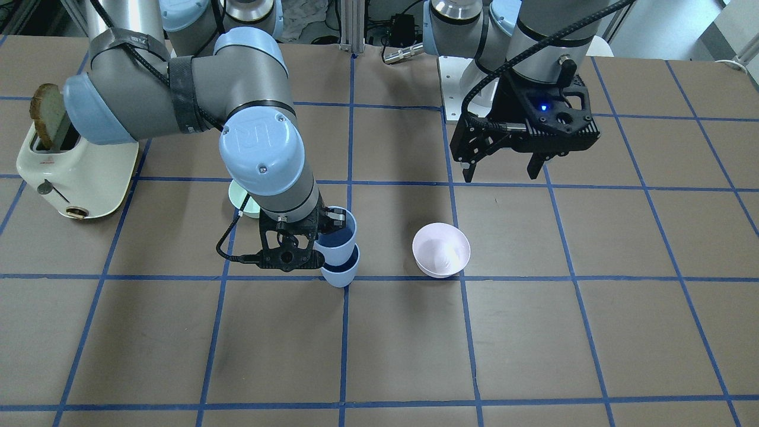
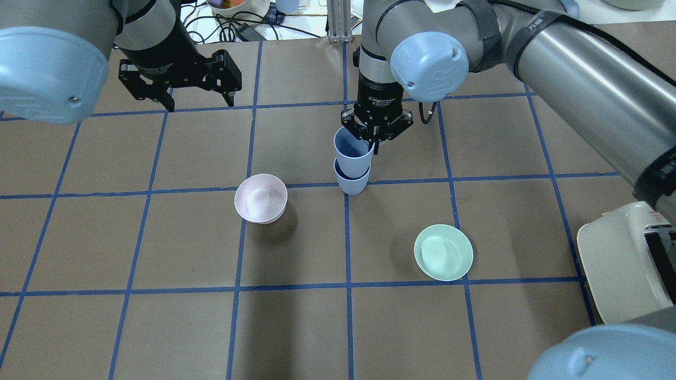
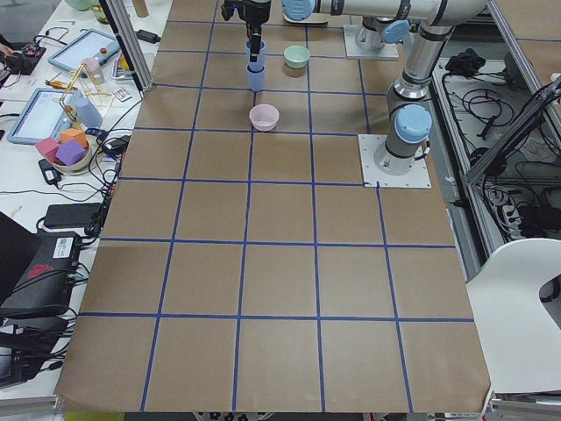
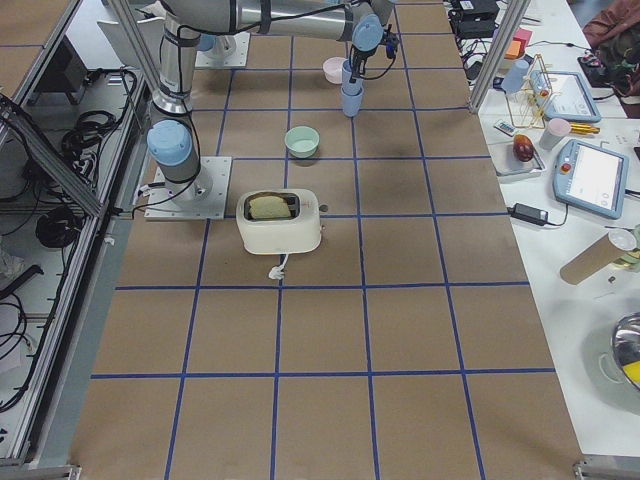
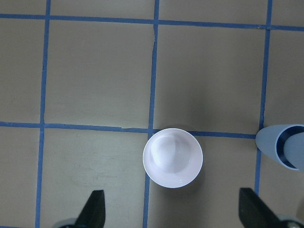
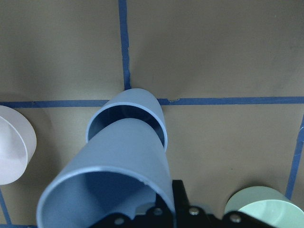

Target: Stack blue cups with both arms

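Observation:
Two blue cups stand near the table's middle. The lower blue cup [image 2: 352,183] rests on the table. The upper blue cup [image 2: 352,152] sits partly inside it, tilted a little. My right gripper [image 2: 373,144] is shut on the upper cup's rim, with one finger inside it. In the front view the right gripper [image 1: 323,236] is at the upper cup [image 1: 340,242], above the lower cup [image 1: 341,274]. The right wrist view shows the upper cup [image 6: 118,156] entering the lower cup [image 6: 145,105]. My left gripper [image 2: 196,104] is open and empty, raised at the far left, on the right in the front view [image 1: 503,173].
A pale pink bowl [image 2: 261,199] stands left of the cups and lies below the left gripper in its wrist view [image 5: 173,157]. A mint-green bowl [image 2: 443,252] stands nearer me on the right. A cream toaster [image 1: 74,172] with a bread slice stands at the right edge.

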### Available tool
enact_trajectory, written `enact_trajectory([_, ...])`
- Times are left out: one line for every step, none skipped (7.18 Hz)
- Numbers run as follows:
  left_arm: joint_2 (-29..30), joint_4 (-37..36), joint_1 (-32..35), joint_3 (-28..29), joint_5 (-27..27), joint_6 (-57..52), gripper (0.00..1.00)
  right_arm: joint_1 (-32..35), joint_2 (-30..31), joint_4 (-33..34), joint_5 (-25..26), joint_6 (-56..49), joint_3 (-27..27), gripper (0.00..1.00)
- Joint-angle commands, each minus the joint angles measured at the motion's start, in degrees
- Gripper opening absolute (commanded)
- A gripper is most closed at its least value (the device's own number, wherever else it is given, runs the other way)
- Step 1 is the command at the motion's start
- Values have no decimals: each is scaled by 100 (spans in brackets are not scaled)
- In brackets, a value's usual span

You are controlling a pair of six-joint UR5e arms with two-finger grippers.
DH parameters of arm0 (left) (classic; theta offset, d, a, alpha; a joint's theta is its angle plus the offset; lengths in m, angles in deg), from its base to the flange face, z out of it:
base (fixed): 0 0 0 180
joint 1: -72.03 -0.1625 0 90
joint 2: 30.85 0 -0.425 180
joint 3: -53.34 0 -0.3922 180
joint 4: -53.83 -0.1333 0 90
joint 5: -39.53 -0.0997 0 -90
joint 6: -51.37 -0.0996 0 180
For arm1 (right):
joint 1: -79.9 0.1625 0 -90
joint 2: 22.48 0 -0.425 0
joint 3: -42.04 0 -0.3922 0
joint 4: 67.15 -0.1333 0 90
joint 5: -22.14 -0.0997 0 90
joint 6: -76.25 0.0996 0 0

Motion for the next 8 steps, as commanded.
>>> enact_trajectory([1,0,0,0,1,-2,100,-9,-33,224,8,-67,-14,55])
enact_trajectory([-8,0,0,0,1,-2,100,-9,-33,330,0,-68,-22,100])
enact_trajectory([-17,0,0,-17,-43,-2,100,-9,-15,322,0,-51,-14,100])
enact_trajectory([-26,0,-9,-17,-35,-2,100,-53,20,314,52,-42,82,100])
enact_trajectory([-26,0,-9,-35,-35,-2,100,-140,98,244,113,-85,213,100])
enact_trajectory([-26,0,-9,-35,-26,-2,100,-324,282,217,175,-120,302,100])
enact_trajectory([-26,0,-9,-35,-35,-2,100,-691,475,217,637,-155,311,100])
enact_trajectory([-26,0,-9,-43,-35,-2,100,-1086,642,34,1041,-530,285,100])
